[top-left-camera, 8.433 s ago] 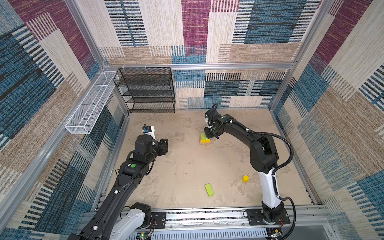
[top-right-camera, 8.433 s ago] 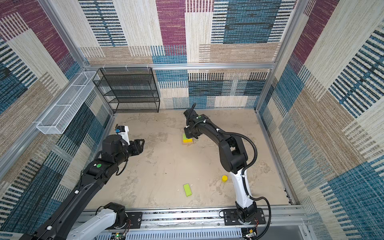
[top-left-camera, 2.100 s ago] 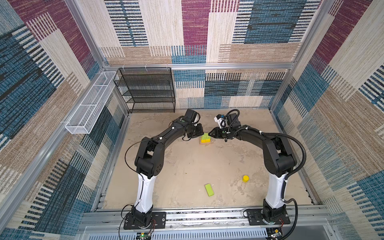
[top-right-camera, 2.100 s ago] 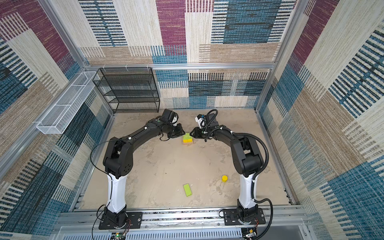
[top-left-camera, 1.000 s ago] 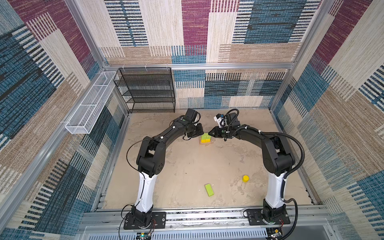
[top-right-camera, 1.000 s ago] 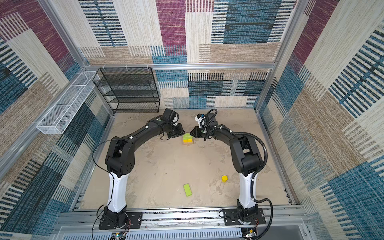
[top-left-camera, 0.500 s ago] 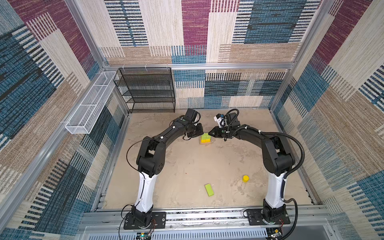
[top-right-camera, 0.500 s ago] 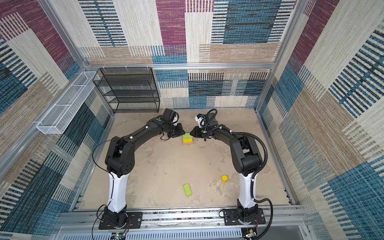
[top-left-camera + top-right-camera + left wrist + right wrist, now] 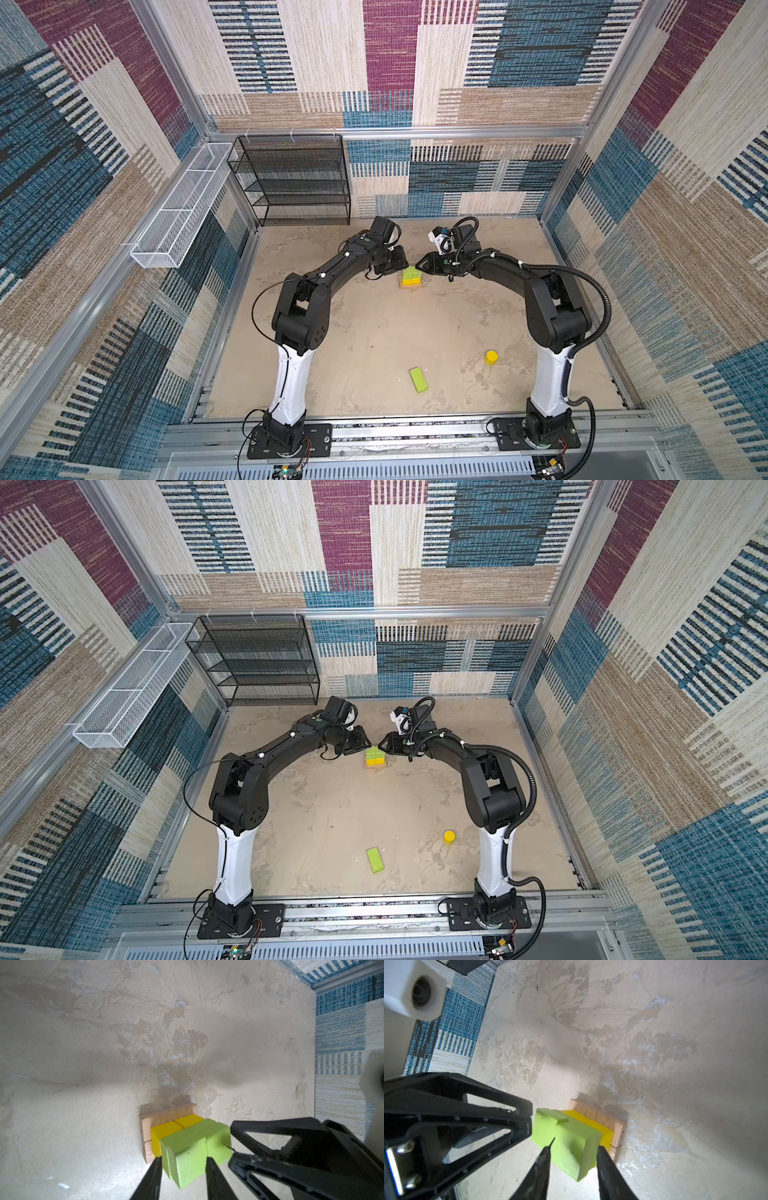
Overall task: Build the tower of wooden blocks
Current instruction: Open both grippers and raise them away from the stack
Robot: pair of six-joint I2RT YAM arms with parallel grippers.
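Left pincer [image 9: 183,1158] and right pincer [image 9: 574,1146] ease narrowly apart, leaving green pieces [image 9: 411,272] resting on yellow cubes [image 9: 411,281]; this layer looks placed.

The tower [image 9: 411,277] near the table's [image 9: 374,332] far edge.
Near the front edge: a flat piece [image 9: 418,379], a cylinder [image 9: 491,356] right of it.

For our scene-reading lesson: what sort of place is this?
Probably a robot test cell: a left arm and right arm bolted to a metal rail, patterned walls all round, toy blocks stacked on a sandy tabletop.
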